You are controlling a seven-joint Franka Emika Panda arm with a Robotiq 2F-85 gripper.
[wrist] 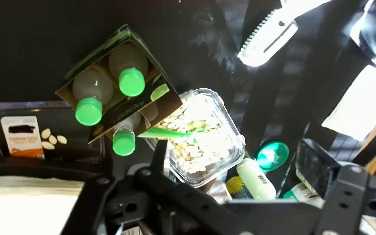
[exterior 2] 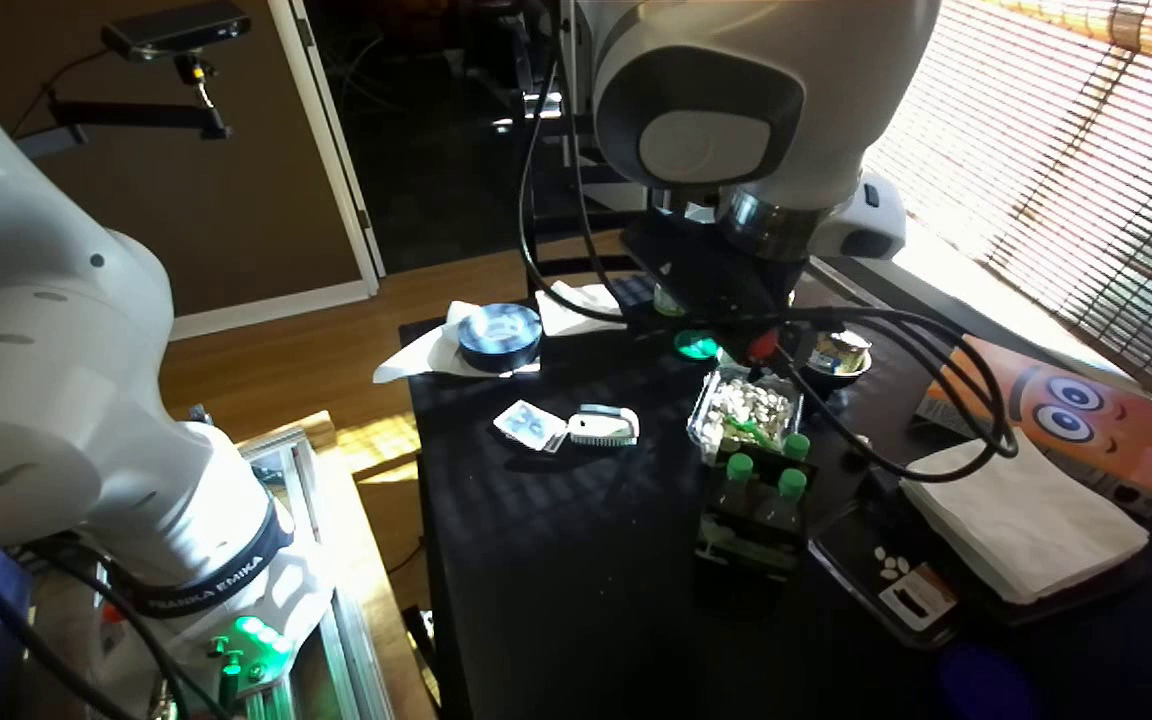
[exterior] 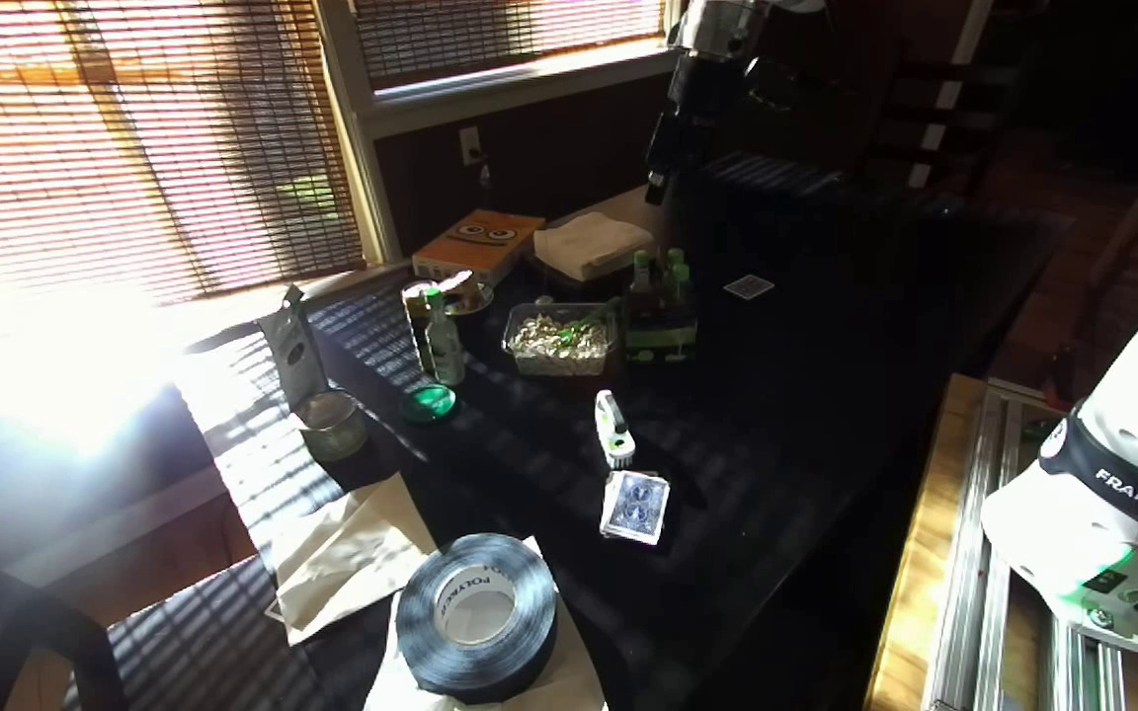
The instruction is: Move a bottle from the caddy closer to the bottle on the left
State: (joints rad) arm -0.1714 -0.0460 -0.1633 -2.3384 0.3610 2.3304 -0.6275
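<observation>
Green-capped bottles (wrist: pixel 124 140) in the caddy (wrist: pixel 132 109) stood between nine and ten o'clock from the spread claw (wrist: pixel 234 151)

By the wrist view's clock, a flat pumpkin-seed box (wrist: pixel 51 127) lay leftmost on the table (wrist: pixel 181 58). The caddy came next with three bottles in it, their long axes upright in both exterior views. Seen from the claw, their caps ran from about nine o'clock to ten; which bottle was meant could not be told, though the nine o'clock one looked the shortest reach. A green spoon (wrist: pixel 165 133) ran from the seed tub (wrist: pixel 231 123) towards that cap and risked fouling a finger. The tub followed, partly behind one finger. The claw's fingers were wide apart with nothing gripped. Rightward, near five o'clock from the claw, rose a pale bottle (wrist: pixel 256 181); in an exterior view the pale bottle (exterior: pixel 446 348) stood at the caddy's nine o'clock, presumably the left-hand goal. The coming move seemed to want a shift towards nine, a straight descent, then a carry towards four.
</observation>
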